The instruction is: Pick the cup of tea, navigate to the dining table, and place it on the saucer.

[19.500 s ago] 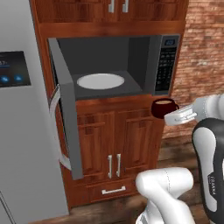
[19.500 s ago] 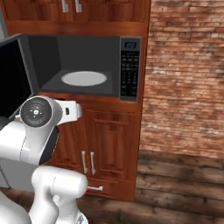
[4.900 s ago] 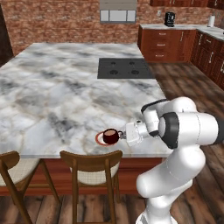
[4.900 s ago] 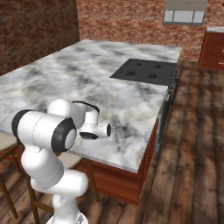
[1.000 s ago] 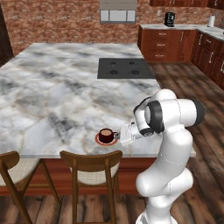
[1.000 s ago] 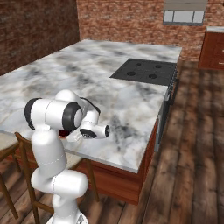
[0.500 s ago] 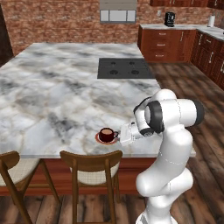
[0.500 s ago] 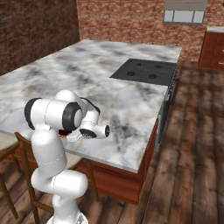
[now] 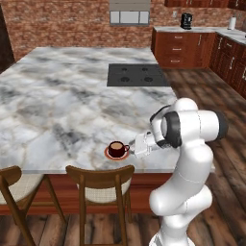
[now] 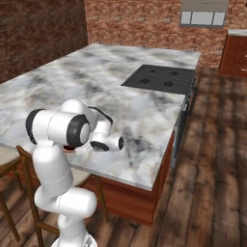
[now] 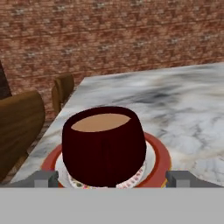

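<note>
The placing step looks finished: the small dark maroon cup of tea (image 11: 104, 146), with light brown liquid inside, sits upright on the round saucer with the orange-red rim and white centre (image 11: 158, 158), near the front edge of the white-grey veined marble tabletop (image 9: 57, 105) of the dining table. The end effector (image 11: 107, 178) is spread wide, its two grey fingertips (image 11: 43, 178) standing to either side of the cup and apart from its wall, so it pinches nothing. What remains, by my judgement, is only a clean retreat: the hand should draw straight back from the cup, away from the side handle, without closing or swinging sideways, since the cup sits between the tips and close to the table's edge.

The hand view gives the closest look, showing the tea level, the saucer's rim ringing the cup's base, and the gap at each fingertip. It hides the handle and the arm's pose. In the left base view the cup (image 9: 116, 149) on its saucer (image 9: 116, 154) shows just left of the white wrist, with a wooden chair (image 9: 100, 180) tucked under the near edge below it and the black inset cooktop (image 9: 137, 75) well beyond on the far side. In the right base view the arm's own white elbow covers most of the cup; just a sliver of red saucer rim (image 10: 70, 148) peeks out beneath it, though the cooktop (image 10: 160, 78) and the long run of tabletop (image 10: 96, 72) are plain
</note>
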